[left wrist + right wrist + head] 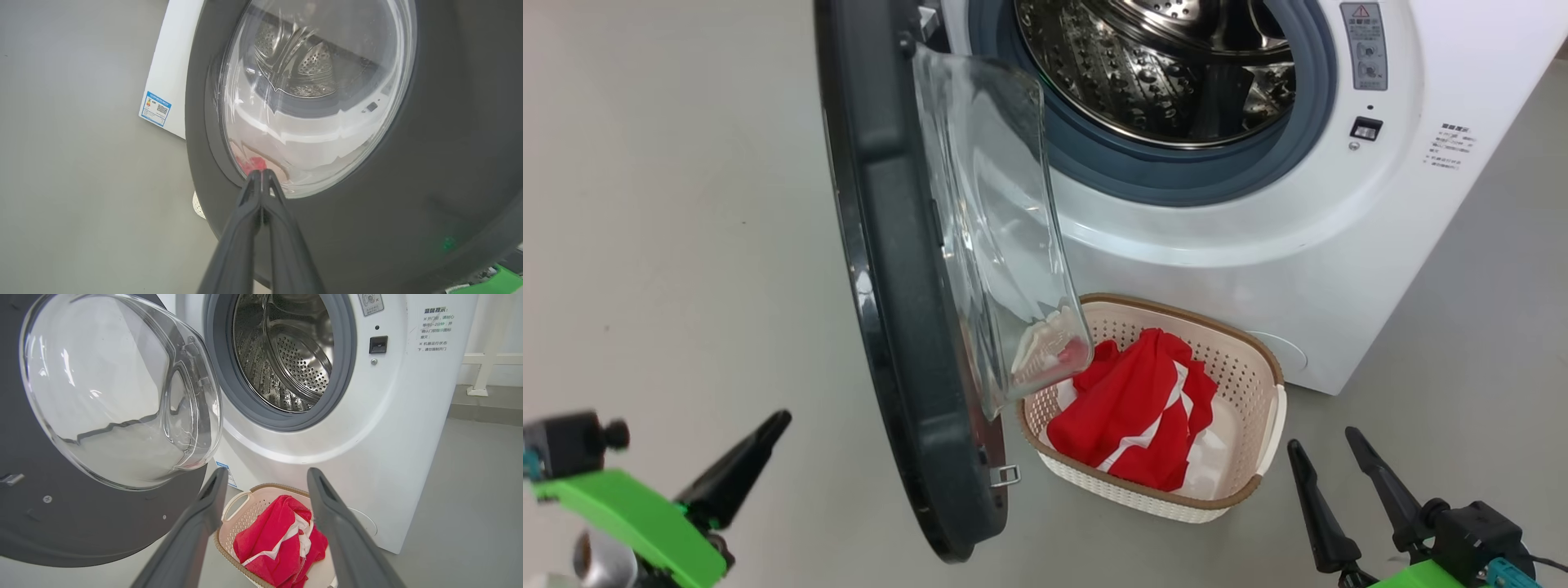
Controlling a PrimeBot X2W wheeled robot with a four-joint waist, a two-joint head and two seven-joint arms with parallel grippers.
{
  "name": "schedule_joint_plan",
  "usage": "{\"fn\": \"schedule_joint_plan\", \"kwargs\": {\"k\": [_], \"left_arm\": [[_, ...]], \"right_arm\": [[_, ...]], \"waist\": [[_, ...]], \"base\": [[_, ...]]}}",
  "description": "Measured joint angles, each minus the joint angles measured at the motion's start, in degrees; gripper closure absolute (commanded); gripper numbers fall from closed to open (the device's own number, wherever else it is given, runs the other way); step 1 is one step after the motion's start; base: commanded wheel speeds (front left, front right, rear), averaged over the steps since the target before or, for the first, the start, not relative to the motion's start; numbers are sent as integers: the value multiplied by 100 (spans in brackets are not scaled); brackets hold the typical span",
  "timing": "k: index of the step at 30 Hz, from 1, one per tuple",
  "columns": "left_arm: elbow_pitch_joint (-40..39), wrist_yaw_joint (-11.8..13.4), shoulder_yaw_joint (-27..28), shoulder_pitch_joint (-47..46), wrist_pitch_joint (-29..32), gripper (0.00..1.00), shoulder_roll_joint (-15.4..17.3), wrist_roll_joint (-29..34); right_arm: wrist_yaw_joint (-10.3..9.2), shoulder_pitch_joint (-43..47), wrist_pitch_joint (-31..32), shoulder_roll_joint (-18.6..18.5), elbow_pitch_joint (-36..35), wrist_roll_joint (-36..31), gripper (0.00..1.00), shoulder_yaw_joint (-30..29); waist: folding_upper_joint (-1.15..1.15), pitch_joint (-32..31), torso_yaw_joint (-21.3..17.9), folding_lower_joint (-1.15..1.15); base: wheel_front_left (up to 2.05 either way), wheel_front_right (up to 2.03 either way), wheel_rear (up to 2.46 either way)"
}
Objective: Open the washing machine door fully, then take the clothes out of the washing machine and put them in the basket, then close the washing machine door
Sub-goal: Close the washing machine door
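Grey floor (645, 204) is carrying one white washing machine (1258, 245), its one round door (890, 286) standing swung open on edge, glass bowl bulging toward the machine. One cream basket (1262, 359) is sitting just before it, holding heaped red-and-white clothes (1135, 408). Left gripper (261, 172) is pointing at the door's outer face, fingers pressed together; right gripper (1323, 439) is hanging spread wide, gripping nothing.

The washing machine door (890, 327) has a dark rim, glossy at its outer edge, around a clear, smooth glass bowl (118, 388). The washing machine (1258, 245) is smooth white, with a matt grey rubber gasket (218, 375) and a polished, perforated steel drum (1143, 73). Lower centre in the head view, the basket (1245, 384) is probably matt cream plastic, its rim brown and woven-looking; the clothes (1135, 408) are soft red cloth.
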Motion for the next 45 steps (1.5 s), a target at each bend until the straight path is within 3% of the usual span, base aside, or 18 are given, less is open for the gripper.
{"fn": "schedule_joint_plan", "kwargs": {"k": [1, 2, 5, 7, 16, 23, 30, 38, 42, 45], "left_arm": [[51, 0, -20, 63, -116, 33, -45, -59], [99, -1, -41, 126, -250, 24, -91, -112], [316, -1, -169, 258, -608, 6, -147, -115], [468, -2, -267, 315, -840, 0, -208, -83], [1136, -3, -713, 404, -1814, 0, -481, 79], [1580, -3, -751, 436, -2061, 0, -777, 500], [1663, -4, 366, 569, -2067, 0, -1438, 1925], [1365, -4, 1696, 1033, -2067, 0, -2231, 4433], [1021, -5, 2328, 1185, -2067, 0, -2702, 5334], [846, -5, 2525, 1259, -2067, 0, -2862, 5746]], "right_arm": [[0, 5, 0, -5, 13, 0, 0, 15], [0, 7, 0, -12, 16, 0, 0, 31], [0, 7, 0, -41, 40, 0, 0, 41], [0, 7, 0, -60, 41, 0, 0, 44], [0, -18, 0, -144, 60, 0, 0, 109], [0, -98, 0, -164, 82, 1, 0, 146], [0, -133, 0, -182, 96, 2, 0, 154], [0, -142, 0, -200, 99, 7, 0, 152], [0, -144, 0, -204, 86, 8, 0, 149], [0, -144, 0, -205, 70, 9, 0, 143]], "waist": [[0, -8, 14, 0], [0, -10, 26, 0], [0, 5, 53, 0], [0, 26, 67, 0], [0, 77, 77, 0], [0, 112, 44, 0], [0, 116, 15, 0], [0, 60, -5, 0], [0, 44, -21, 0], [0, 31, -30, 0]], "base": [[0, 0, 0], [0, 0, 0], [0, 0, 0], [0, 0, 0], [0, 0, 0], [0, 0, 0], [0, 0, 0], [0, 0, 0], [0, 0, 0], [0, 0, 0]]}}
